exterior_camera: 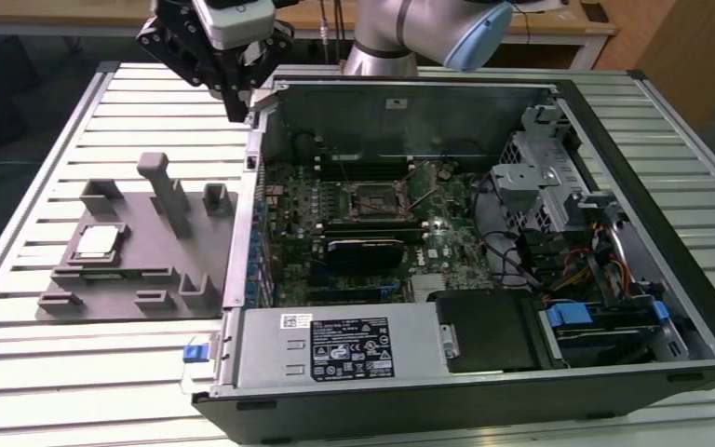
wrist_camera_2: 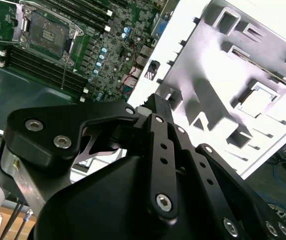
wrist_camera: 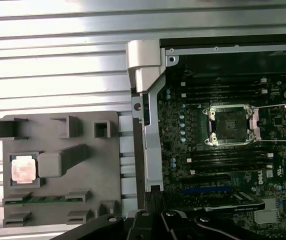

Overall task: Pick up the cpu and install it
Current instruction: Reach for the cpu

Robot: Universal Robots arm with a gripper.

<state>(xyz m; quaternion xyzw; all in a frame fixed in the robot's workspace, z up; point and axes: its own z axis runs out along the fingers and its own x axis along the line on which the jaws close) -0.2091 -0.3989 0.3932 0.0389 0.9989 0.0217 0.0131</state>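
1. Step in hand, as I judge it: the approach to the pick-up. Nothing is lifted yet, and the install has not begun.
2. The cpu (exterior_camera: 94,242) lies flat in a shallow square pocket of the grey fixture (exterior_camera: 146,275), at the middle left of the exterior view. The fixture stands on the slatted desk (exterior_camera: 34,372), just beside the outer wall of the open case (exterior_camera: 395,112).
3. The fingers (exterior_camera: 236,104) hang at the upper left of the exterior view, pointing down above the case's corner. They are well apart from the cpu. They look drawn together to a single tip, with nothing between them. The arm (exterior_camera: 395,28) rises behind them at the top of the frame.
4. The socket (wrist_camera: 231,123) sits on the board inside the case, near the centre of the exterior view. In the first wrist view it shows an empty dark square, with its cover plate swung aside.
5. What the pick calls for, in my judgement:
   - The fingers need to spread wide enough to span the cpu.
   - They must cross toward the exterior view's left and come down square over the pocket.
   - They must stay clear of the tall block (exterior_camera: 165,191) just beside the cpu.
   - The chip sits low in its pocket, so little of its edge is free to grip, and a skewed descent could catch the pocket wall.
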